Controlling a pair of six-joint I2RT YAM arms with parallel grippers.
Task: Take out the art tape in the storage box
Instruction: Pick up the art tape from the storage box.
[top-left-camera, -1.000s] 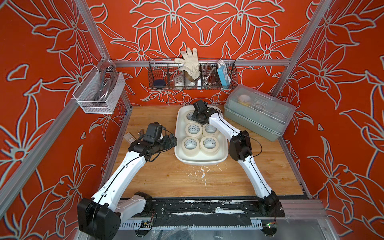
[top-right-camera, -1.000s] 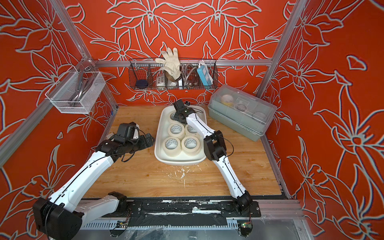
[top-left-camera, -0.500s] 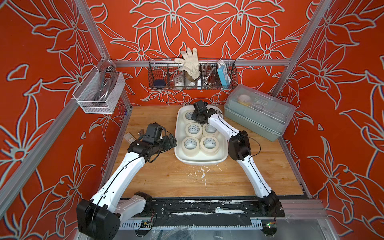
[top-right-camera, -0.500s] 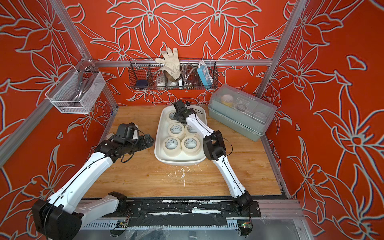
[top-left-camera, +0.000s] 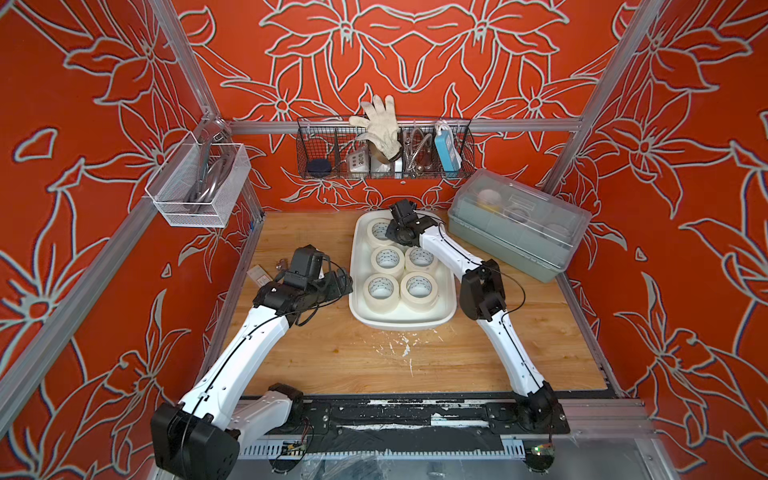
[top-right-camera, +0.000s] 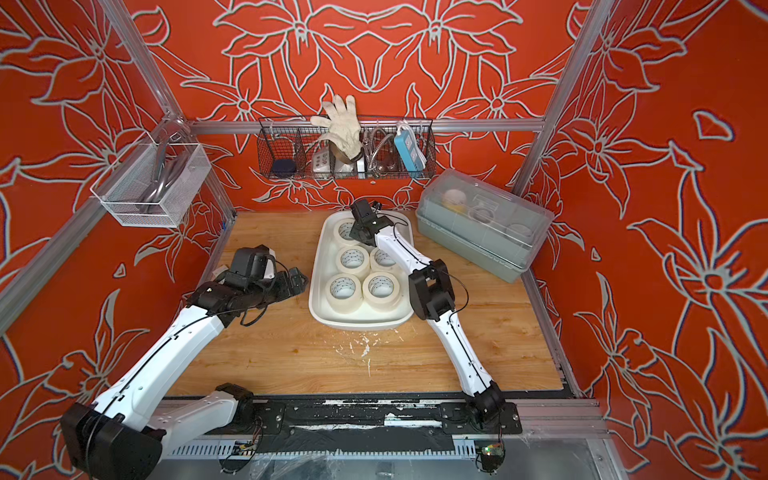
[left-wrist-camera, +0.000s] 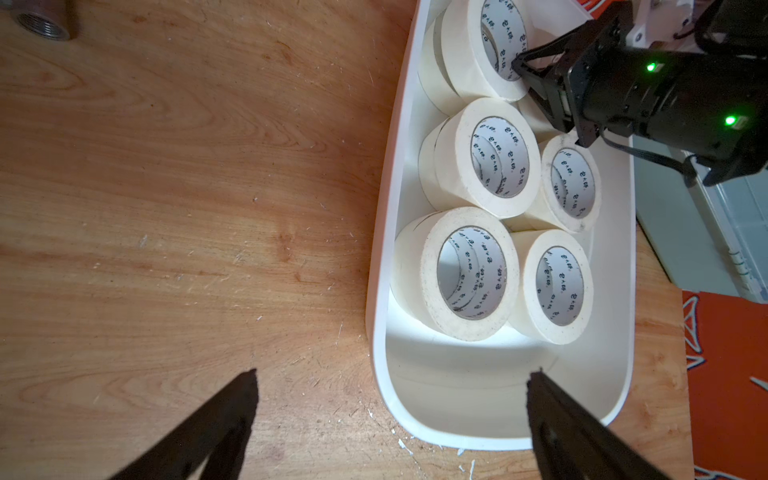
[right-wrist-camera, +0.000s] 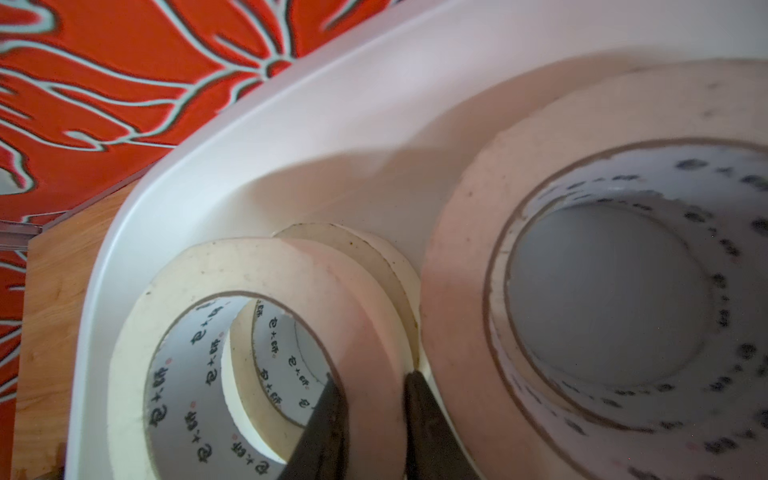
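Now, right gripper (right-wrist-camera: 372, 382): it's clamping tight on the wall of one roll, with one finger (right-wrist-camera: 328, 415) sitting inside the printed core and the other pressing on the cream outside.
Gripped roll (right-wrist-camera: 249, 270): it's lying flat at the far end of the storage box (top-left-camera: 399, 324), resting on another roll beneath it. In both top views the right arm is reaching down onto it (top-left-camera: 376, 232) (top-right-camera: 343, 230).
Art tape (top-left-camera: 381, 289): the other cream rolls are sitting inside the box, four of them showing as a two-by-two block nearer the robot. The left wrist view is showing more rolls stacked under them (left-wrist-camera: 469, 270).
Storage box, placement: the glossy white tub is sitting on the wooden table (top-left-camera: 332, 357), running lengthwise away from the robot, between the two arms.
Left gripper (left-wrist-camera: 392, 374): its jaws are spreading wide and gripping nothing, and it's hovering just beside the tub's left side (top-left-camera: 340, 284).
Grey-green lidded box (top-left-camera: 519, 224): it's standing on the table to the tub's right, near it but not touching.
Wire basket (top-left-camera: 316, 145): it's hanging on the back wall with a pale work glove (top-left-camera: 380, 124) sticking up out of it.
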